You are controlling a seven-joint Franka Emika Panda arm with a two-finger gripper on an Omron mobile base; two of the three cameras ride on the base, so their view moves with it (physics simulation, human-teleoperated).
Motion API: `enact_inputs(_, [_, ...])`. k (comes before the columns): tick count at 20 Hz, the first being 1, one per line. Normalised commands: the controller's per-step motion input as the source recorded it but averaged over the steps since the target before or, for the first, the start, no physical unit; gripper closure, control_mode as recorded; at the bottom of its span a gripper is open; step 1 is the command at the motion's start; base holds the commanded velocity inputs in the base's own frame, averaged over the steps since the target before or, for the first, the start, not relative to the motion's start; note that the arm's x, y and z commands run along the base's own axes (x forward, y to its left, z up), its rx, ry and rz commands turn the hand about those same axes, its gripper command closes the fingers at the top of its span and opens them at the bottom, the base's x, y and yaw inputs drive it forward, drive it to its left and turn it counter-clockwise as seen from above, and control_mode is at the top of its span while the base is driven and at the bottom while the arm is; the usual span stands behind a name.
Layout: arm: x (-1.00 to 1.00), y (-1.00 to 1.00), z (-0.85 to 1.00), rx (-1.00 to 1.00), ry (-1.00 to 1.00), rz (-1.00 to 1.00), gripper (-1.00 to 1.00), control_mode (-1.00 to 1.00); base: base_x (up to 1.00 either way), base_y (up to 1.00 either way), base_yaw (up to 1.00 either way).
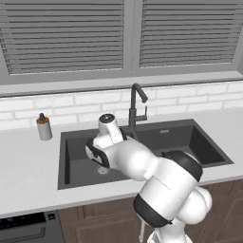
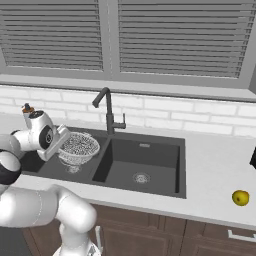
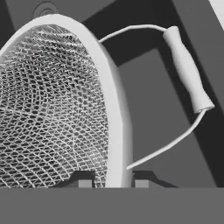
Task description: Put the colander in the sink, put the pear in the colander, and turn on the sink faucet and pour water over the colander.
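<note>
Fingers (image 3: 113, 183) pinch the silvery mesh colander's (image 2: 79, 147) thin rim over the dark grey sink's (image 2: 102, 165) left basin; next, lower and release; the yellow pear (image 2: 240, 197) waits on the desk.

A home kitchen: dark grey double-basin sink (image 2: 145, 150) set in a pale counter (image 2: 215, 165), white brick-tile backsplash (image 2: 190, 120), slatted window blinds (image 2: 175, 35).

The mesh colander (image 3: 52, 105) sits upright between the fingers (image 3: 85, 181), rim pinched, over the sink's (image 2: 150, 150) left basin. The yellow pear (image 2: 240, 197) lies far off on the counter.
</note>
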Motion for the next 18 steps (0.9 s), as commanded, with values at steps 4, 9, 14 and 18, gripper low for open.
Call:
enact_inputs(4, [0.07,0.14,-0.39,0.0,0.05,-0.22,1.0,-1.0,0.0,0.0,0.0])
enact_inputs(9, [0.08,0.66,-0.41,0.0,-0.04,-0.1,1.0,-1.0,0.0,0.0,0.0])
enact_inputs(14, [0.07,0.74,-0.29,0.0,-0.07,0.0,1.0,-1.0,0.0,0.0,0.0])
enact_inputs(18, [0.01,0.11,-0.26,0.0,-0.16,0.0,1.0,-1.0,0.0,0.0,0.0])
